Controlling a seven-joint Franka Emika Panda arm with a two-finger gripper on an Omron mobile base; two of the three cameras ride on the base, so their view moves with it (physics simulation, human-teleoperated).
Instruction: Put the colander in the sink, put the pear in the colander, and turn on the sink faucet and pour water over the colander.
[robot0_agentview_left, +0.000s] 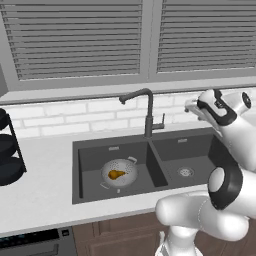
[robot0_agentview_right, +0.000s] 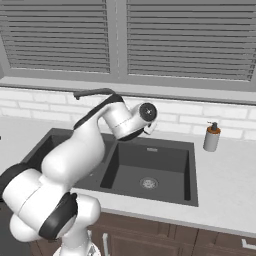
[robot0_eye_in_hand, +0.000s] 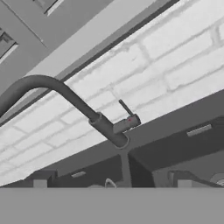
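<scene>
Jaws spread wide and empty, the gripper (robot0_eye_in_hand: 112, 183) faces the tall dark grey faucet (robot0_agentview_left: 146, 111), untouched, while the golden-brown pear (robot0_agentview_left: 116, 174) already sits in the pale perforated colander (robot0_agentview_left: 131, 172) in the dark sink's (robot0_agentview_left: 165, 176) left basin.

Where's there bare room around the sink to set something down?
Free: the right basin around its drain, and the counter between the sink and the black rack. Crowded: the left basin, where the colander holds the pear.

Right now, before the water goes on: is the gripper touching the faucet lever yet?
Apart. In the hand view the sink faucet and its lever lie well beyond the gripper fingertips, wall showing between them.
</scene>
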